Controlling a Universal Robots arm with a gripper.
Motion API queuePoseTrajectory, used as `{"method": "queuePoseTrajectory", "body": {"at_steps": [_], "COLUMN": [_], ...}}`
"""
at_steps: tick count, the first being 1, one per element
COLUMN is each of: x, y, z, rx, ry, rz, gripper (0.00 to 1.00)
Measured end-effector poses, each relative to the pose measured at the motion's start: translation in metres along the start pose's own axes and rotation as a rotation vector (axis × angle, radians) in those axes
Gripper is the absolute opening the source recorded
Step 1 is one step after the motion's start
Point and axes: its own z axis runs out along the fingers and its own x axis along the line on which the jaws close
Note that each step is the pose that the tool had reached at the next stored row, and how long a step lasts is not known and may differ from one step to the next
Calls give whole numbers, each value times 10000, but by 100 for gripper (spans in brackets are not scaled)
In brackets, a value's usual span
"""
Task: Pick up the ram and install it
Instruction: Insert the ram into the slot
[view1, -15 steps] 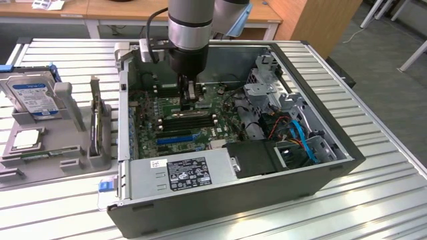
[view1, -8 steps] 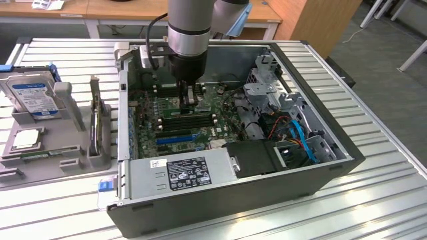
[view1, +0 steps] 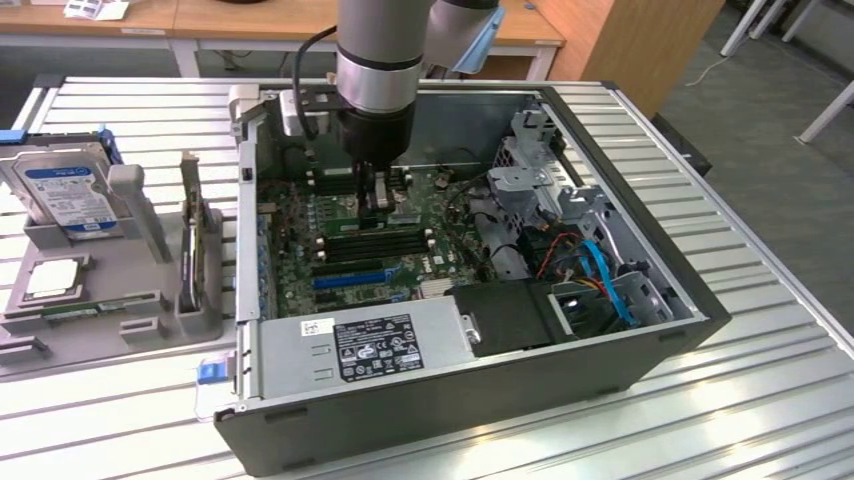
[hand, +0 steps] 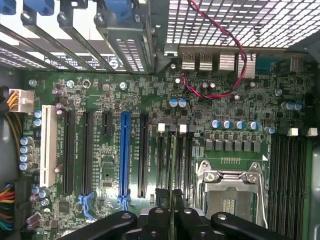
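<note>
1. Exterior view: the gripper (view1: 380, 193) hangs from the arm, reaching straight down into the open computer case (view1: 641, 335). Its tips are low over the motherboard (view1: 400, 255), towards the back of the case.
2. Its jaws look drawn close together, but from this angle I cannot tell what is between them.
3. The case lies on its side on a slatted metal table (view1: 761, 400), with the power supply (view1: 360, 345) along its near wall.
4. At the exterior view's left, outside the case, a grey holder carries a silver hard drive (view1: 64, 190) with a blue label. An upright expansion card (view1: 200, 250) stands beside it.
5. Wrist view: the gripper (hand: 172, 214) is pinching the ram (hand: 172, 170), with the dark fingers (hand: 189, 220) pressed against its two faces.
6. The ram is seen edge-on as a thin green strip. It runs in line with the black memory slots that have white latches (hand: 183, 128), just beside the silver processor socket (hand: 232, 187).
7. I cannot tell whether the stick sits in a slot or is held just above it.
8. On the other side of the ram is a blue slot (hand: 124, 150), and past that a white slot (hand: 48, 145). A red wire (hand: 235, 60) loops near the rear ports.
</note>
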Motion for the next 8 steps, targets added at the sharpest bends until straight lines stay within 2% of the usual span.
{"method": "queuePoseTrajectory", "body": {"at_steps": [3, 8], "x": [0, -1], "y": [0, -2], "z": [4, 72], "rx": [1, 9], "ry": [-3, -2], "rz": [0, -1], "gripper": [13, 13]}}
